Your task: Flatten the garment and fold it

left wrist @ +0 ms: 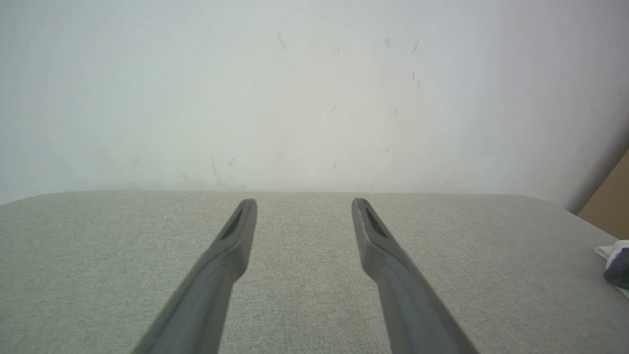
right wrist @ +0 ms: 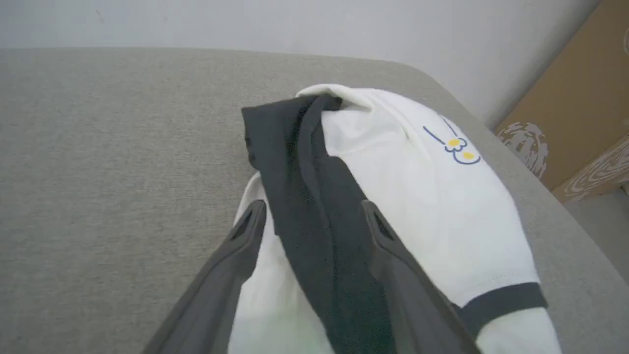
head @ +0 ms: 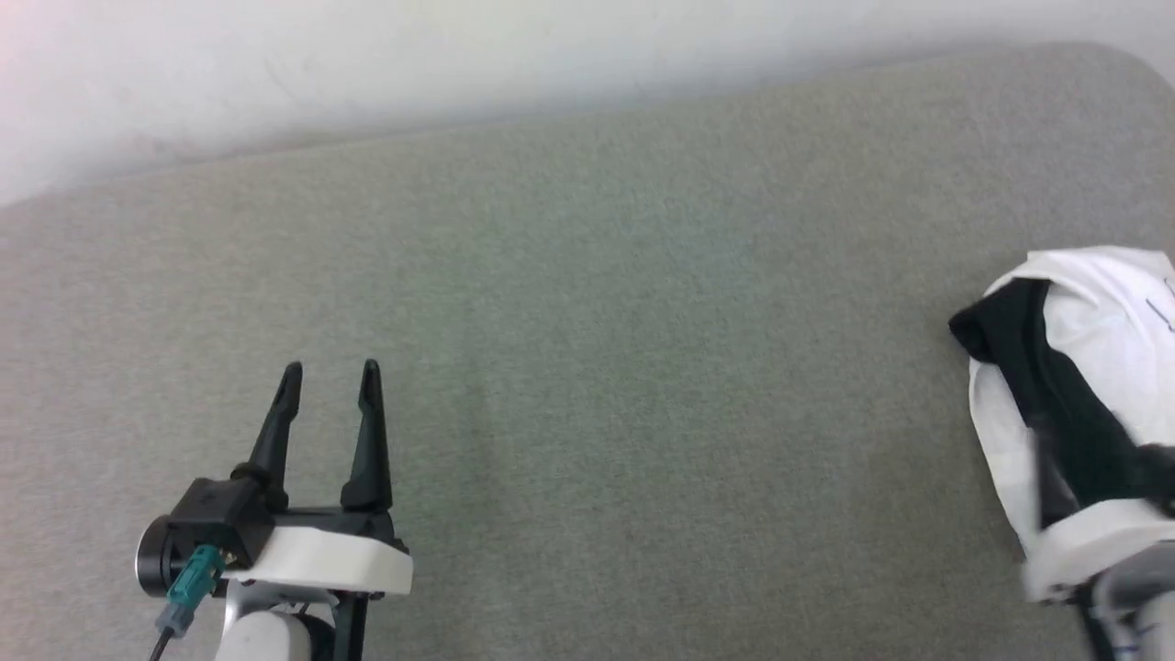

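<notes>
A grey cloth-covered counter (head: 587, 367) runs out to a white wall (head: 367, 55), most of its surface bare. The garment (head: 1092, 303), a white shirt with black sleeves, lies bunched in a heap at the robot's far right, close to the counter's rounded corner, with a cardboard box (right wrist: 580, 98) standing beyond that edge. One black sleeve (right wrist: 304, 162) is draped lengthwise across the white body, and a black cuff curls out at the near side. Nothing is flattened and no fold is made yet, so the job looks to be at its very start.

The right pincer (right wrist: 313, 211) is poised over the heap, released, its two dark fingers spread to either side of the black sleeve. Whether the tips press the cloth cannot be told. The left pincer (head: 330, 367) is held level well above bare counter at the robot's lower left, also released with nothing between its fingers, well apart from the shirt. A small blue-and-yellow print (right wrist: 454, 145) faces up on the white body.

The hazards here are plain enough. The heap sits near the corner, so a drag toward the right could carry the thin cloth over the edge. Closing on the sleeve alone would likely raise just that strip and leave the body crumpled. A deep pinch could instead catch several layers and lift the whole wad. And with the left pincer so distant, the shirt probably needs drawing toward the middle before both can spread it.
</notes>
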{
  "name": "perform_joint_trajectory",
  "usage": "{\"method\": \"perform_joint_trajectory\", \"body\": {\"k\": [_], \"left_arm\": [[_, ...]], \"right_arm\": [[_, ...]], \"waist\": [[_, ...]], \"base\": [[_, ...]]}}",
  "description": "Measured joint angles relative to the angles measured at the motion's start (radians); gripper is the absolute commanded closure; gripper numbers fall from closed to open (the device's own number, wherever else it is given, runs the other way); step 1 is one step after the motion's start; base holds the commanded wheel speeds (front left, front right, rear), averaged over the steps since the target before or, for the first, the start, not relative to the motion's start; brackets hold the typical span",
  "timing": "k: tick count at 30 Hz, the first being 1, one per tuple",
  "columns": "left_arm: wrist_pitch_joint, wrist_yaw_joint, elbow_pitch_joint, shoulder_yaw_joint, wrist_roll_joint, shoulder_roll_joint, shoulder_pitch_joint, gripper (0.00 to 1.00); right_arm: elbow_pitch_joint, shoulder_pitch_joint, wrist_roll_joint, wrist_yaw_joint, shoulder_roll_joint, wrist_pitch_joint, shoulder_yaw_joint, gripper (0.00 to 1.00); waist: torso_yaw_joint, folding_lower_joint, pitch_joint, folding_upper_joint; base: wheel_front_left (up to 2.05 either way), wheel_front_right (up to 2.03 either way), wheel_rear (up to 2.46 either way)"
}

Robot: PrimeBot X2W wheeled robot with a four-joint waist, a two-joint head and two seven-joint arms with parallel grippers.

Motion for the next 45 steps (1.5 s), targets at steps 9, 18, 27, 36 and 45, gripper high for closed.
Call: {"method": "perform_joint_trajectory", "body": {"k": [9,18,27,36,45], "left_arm": [[0.000,0.014,0.022,0.027,0.005,-0.001,0.041,0.00],[0.000,0.022,0.056,0.051,0.022,0.019,0.068,0.00],[0.000,0.020,0.080,0.039,0.047,0.026,0.118,0.00],[0.001,0.014,0.080,0.031,0.057,0.027,0.122,1.00],[0.012,0.014,0.078,0.030,0.057,0.027,0.122,1.00]], "right_arm": [[-0.276,0.085,0.084,0.000,0.137,0.030,0.150,0.00],[-0.482,0.154,0.121,0.000,0.162,0.040,0.210,0.00],[-0.532,0.257,0.096,0.000,0.165,0.076,0.211,0.00],[-0.525,0.258,0.080,0.000,0.166,0.082,0.205,1.00],[-0.523,0.258,0.078,0.000,0.166,0.083,0.204,1.00]], "waist": [[0.074,0.0002,-0.070,0.0000],[0.125,0.0002,-0.119,0.0001],[0.130,0.0003,-0.142,0.0000],[0.129,0.0003,-0.152,0.0000],[0.131,0.0003,-0.154,0.0000]], "base": [[0.00,0.00,0.00],[0.00,0.00,0.00],[0.00,0.00,0.00],[0.00,0.00,0.00],[0.00,0.00,0.00]]}}
